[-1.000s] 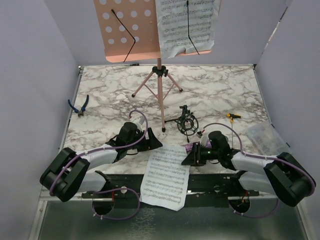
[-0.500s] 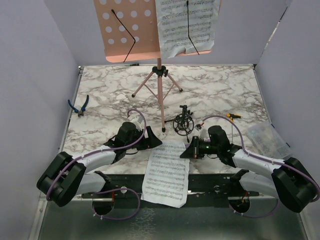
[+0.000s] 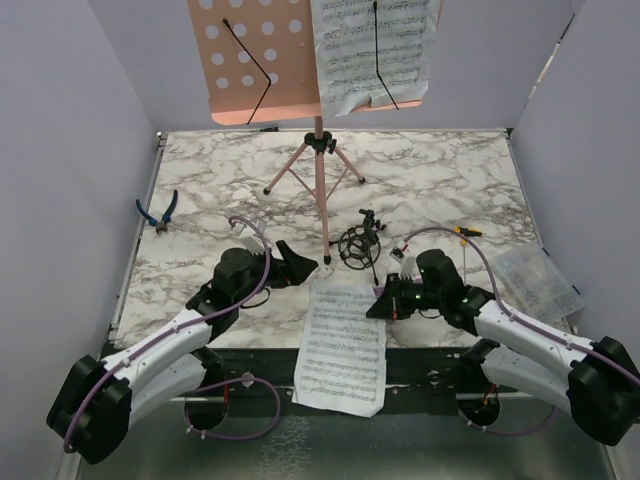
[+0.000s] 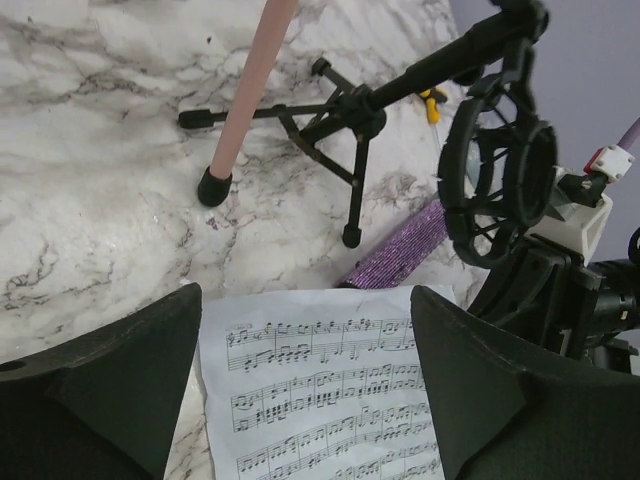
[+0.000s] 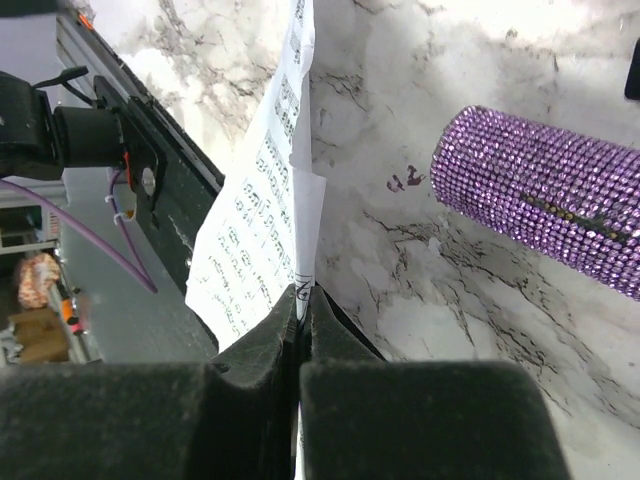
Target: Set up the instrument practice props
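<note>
R gripper (image 5: 302, 300) is pinched tight on the right edge of the page (image 3: 340, 345), which lies mid-width at the worktop's (image 3: 450, 170) near edge and hangs over it. Just beyond the R gripper lies the mic (image 5: 540, 210), flat, near the page's top right corner. L gripper (image 4: 305, 350) is spread wide w/ nothing in it, above the page's top edge. The mount (image 3: 360, 245) stands just past the page, beside a leg of the stand (image 3: 265, 60), which is toward the far edge w/ a 2nd page (image 3: 375, 50) on it.

Top view: high at near edge, looking down on whole table (image 3: 450, 180). Wrist views: close, low over it. All three share the sheet (image 3: 343, 340); both wrists, the microphone (image 5: 550, 205).
</note>
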`<act>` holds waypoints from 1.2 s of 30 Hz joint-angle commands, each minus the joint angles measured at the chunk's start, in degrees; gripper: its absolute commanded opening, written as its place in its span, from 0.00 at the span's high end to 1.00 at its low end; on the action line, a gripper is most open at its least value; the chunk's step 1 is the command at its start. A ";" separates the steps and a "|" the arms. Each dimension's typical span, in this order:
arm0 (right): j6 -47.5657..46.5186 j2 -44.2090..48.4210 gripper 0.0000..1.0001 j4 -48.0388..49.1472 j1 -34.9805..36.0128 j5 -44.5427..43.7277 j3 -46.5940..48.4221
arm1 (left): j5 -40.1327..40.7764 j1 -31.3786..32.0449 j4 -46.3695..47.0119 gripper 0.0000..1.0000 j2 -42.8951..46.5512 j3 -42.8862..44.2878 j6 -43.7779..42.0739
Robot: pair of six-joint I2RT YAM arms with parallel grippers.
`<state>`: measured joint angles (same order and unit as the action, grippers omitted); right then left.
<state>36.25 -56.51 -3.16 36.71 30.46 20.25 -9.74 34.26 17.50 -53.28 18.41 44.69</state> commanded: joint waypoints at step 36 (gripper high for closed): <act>-19.10 -1.06 0.99 -2.84 7.59 14.40 17.51 | -30.18 0.19 -15.83 0.05 14.68 10.82 -41.76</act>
<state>18.35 -58.46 -8.19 43.92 41.47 37.01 -31.38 34.26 2.42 -40.36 30.15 6.92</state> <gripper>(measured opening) 0.006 0.948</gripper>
